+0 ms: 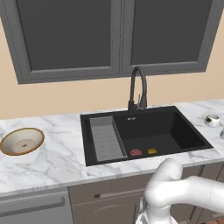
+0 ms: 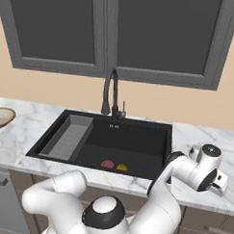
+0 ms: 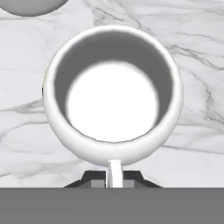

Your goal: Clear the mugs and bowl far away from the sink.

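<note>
A glossy white mug [image 3: 113, 94] stands upright on the marble counter, seen from above in the hand view. Its thin handle [image 3: 114, 171] sits between the dark fingertips, and my gripper [image 3: 114, 180] is shut on it. In the right base view my hand [image 2: 208, 167] hangs over the counter just right of the black sink [image 2: 113, 143]. The orange-rimmed bowl [image 1: 22, 141] rests far to the left of the sink [image 1: 144, 133] and also shows at the left edge [image 2: 1, 116].
A grey rounded object [image 1: 213, 120] stands on the counter right of the sink, and its edge [image 3: 30, 6] lies close beyond the mug. A red item [image 1: 136, 152] and a yellow item [image 1: 152, 151] lie in the basin beside the ribbed rack [image 1: 105, 139].
</note>
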